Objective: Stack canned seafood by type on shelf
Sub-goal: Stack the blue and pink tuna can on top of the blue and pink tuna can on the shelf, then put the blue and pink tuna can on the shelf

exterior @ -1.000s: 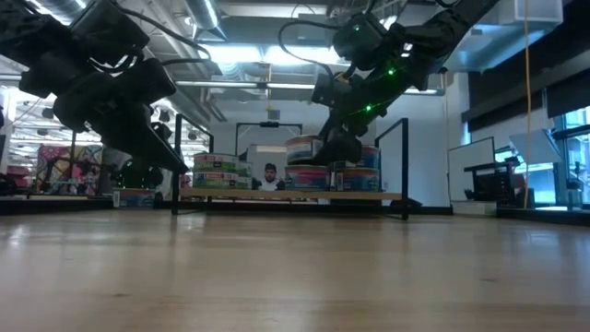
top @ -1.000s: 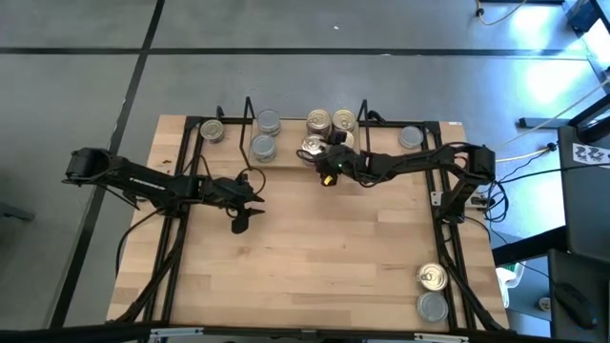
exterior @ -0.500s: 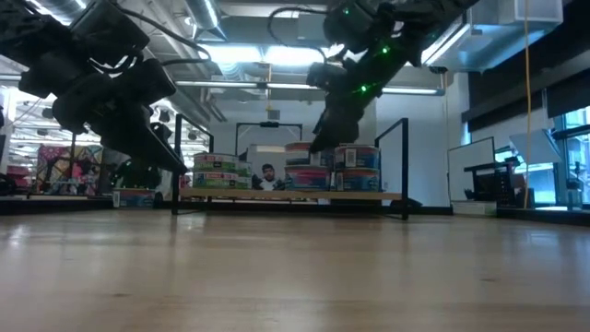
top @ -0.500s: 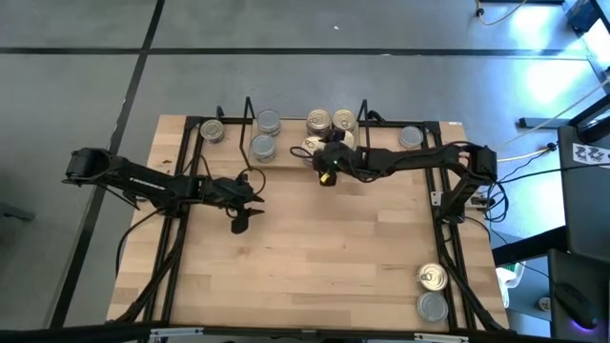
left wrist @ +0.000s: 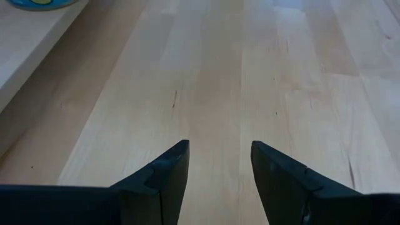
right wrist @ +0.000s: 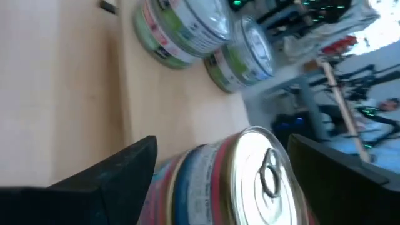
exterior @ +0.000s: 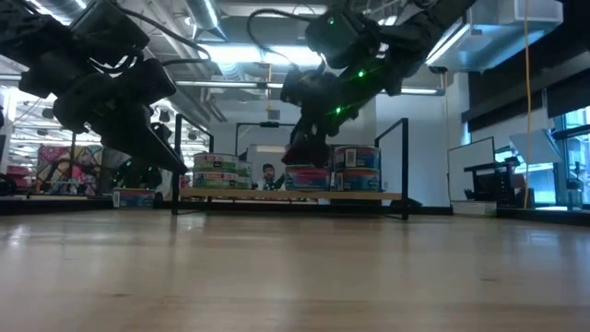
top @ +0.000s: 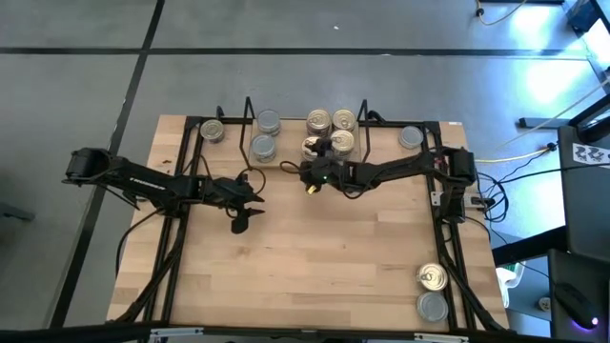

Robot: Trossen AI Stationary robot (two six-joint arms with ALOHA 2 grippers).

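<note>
The right tool (top: 311, 172) is hanging just in front of the shelf (top: 291, 155) with its fingers spread wide; its wrist view is showing a gold pull-tab can (right wrist: 247, 172) lying between the two fingers (right wrist: 119, 169), which are standing clear of it on either side. From above, that gold-topped can (top: 314, 146) is sitting on the shelf at about 12 o'clock from the tool, with three more gold-topped cans (top: 331, 122) around it toward 1 o'clock and two grey-topped cans (top: 266, 135) on the shelf's 9 o'clock half. The left tool (top: 250, 198) is waiting over bare table (top: 315, 257) toward 7 o'clock from the shelf, its fingers (left wrist: 164, 175) partly apart and holding nothing. Off the shelf, one gold-topped can (top: 212, 131) is resting beyond its 9 o'clock end, one grey can (top: 411, 137) beyond its 3 o'clock end, and a pair of cans (top: 433, 291) is sitting at the table's 5 o'clock corner.
</note>
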